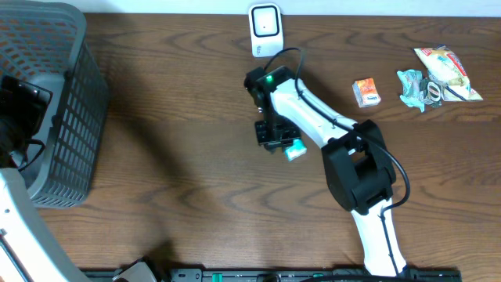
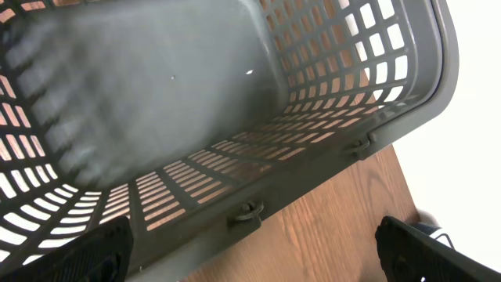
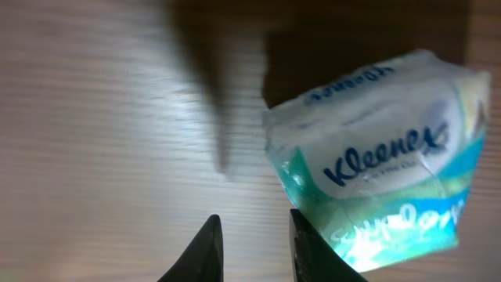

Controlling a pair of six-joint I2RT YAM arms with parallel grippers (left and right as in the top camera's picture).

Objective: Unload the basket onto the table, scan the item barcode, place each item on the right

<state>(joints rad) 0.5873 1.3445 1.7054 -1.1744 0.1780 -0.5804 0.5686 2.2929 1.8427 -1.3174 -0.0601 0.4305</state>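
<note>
Two fingers point(image 3: 205, 251) of the right gripper point(image 3: 252, 223) are seen almost pressed together, with a slim gap left and nothing pinched in it. Kleenex pack point(image 3: 376, 164) is found just beside the one finger; whether it's touched can't be told. From overhead, gripper and pack are spotted mid-table point(image 1: 172, 180), below the white scanner point(image 1: 264, 27) and well apart from it. Off right, an orange box point(image 1: 365, 92) and some snack bags point(image 1: 442, 74) are laid out. Left gripper point(image 2: 250, 235) is held spread wide over the grey basket point(image 2: 235, 78), far left.
</note>
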